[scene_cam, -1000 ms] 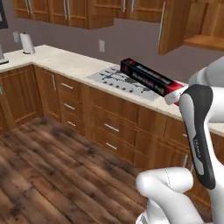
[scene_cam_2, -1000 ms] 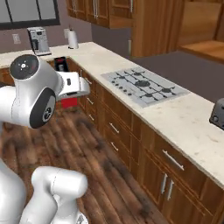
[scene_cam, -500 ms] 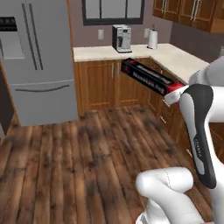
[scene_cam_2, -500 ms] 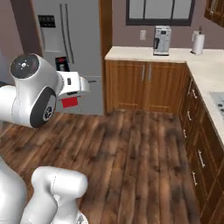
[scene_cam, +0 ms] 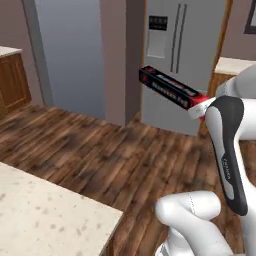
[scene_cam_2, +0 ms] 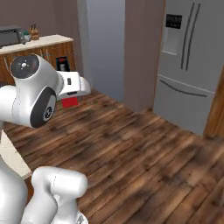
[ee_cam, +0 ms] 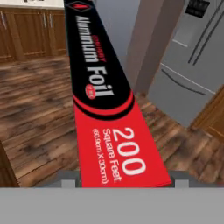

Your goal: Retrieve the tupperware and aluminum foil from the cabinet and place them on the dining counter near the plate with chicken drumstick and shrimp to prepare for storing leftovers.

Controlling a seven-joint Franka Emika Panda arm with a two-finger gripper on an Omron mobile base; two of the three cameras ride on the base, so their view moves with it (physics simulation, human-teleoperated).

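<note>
The aluminum foil box (scene_cam: 172, 89), long, black with a red end, is held in the air, and my gripper (scene_cam: 201, 106) is shut on its red end. In the hand view the foil box (ee_cam: 101, 92) runs up the middle of the picture, its label reading "Aluminum Foil 200 Square Feet", with my gripper (ee_cam: 124, 180) clamped at its near end. From the right base view the red end of the foil box (scene_cam_2: 70, 102) pokes out below the white hand (scene_cam_2: 73, 84), and a bit of the black end (scene_cam_2: 62, 64) shows above it.
A pale stone counter corner (scene_cam: 47, 212) lies at the lower left. A steel fridge (scene_cam: 182, 55) and a square column (scene_cam: 122, 60) stand ahead across wooden floor (scene_cam_2: 144, 148). Wooden cabinets with a toaster oven (scene_cam_2: 12, 36) are far left.
The whole scene has swung round with the base: stove counter, then coffee-machine corner and fridge, now fridge, column and a counter corner. The foil box has stayed in the gripper.
</note>
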